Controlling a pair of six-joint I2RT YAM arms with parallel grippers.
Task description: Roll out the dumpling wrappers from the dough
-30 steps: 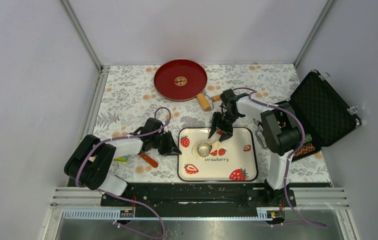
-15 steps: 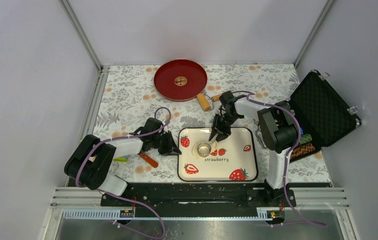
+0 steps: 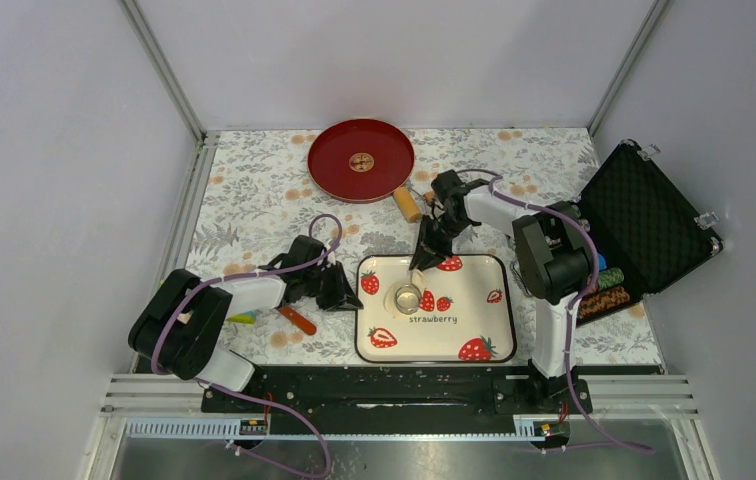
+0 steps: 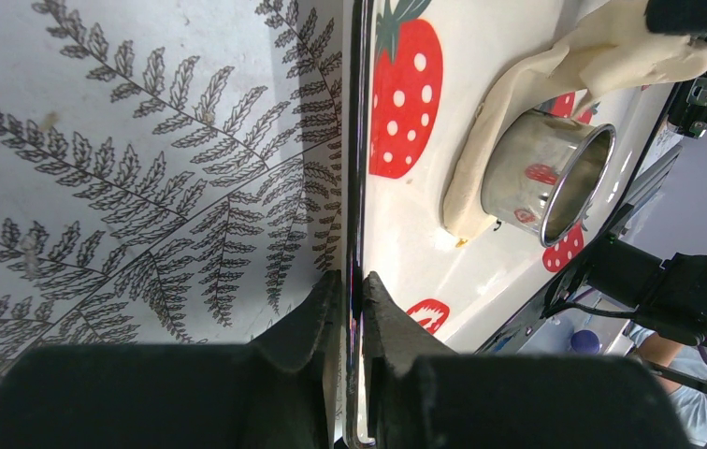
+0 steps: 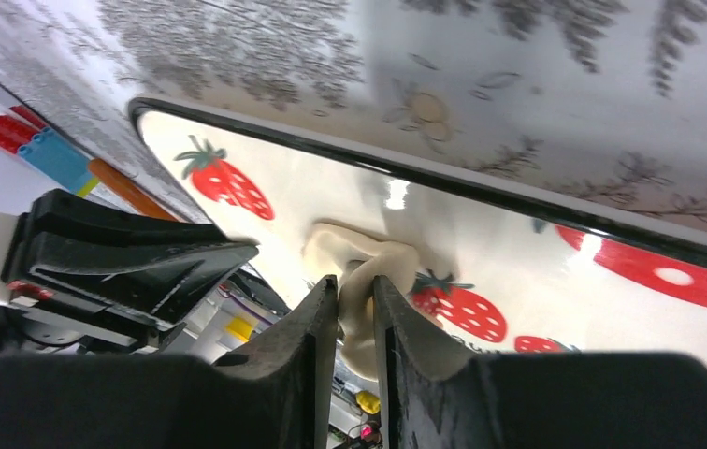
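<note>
A strip of pale dough (image 5: 361, 254) is pinched in my right gripper (image 5: 356, 281), which is shut on it just above the strawberry tray (image 3: 474, 320). The dough (image 4: 509, 103) hangs from there down to a steel ring cutter (image 4: 546, 173) that stands on its lower end. From above, the right gripper (image 3: 421, 260) is over the tray's far edge, behind the cutter (image 3: 408, 297). My left gripper (image 4: 357, 276) is shut on the tray's left rim (image 4: 359, 187). A gold emblem is in the middle of the red plate (image 3: 334, 170).
A wooden rolling pin (image 3: 409, 205) lies between the red plate and the tray, partly behind the right arm. An open black foam-lined case (image 3: 644, 215) stands at the right. An orange-handled knife (image 3: 297, 320) lies left of the tray beside the left arm.
My right gripper has closed on the dough and moved back and left, pulling it up from the tray beside the cutter. The left gripper has stayed clamped on the rim.
</note>
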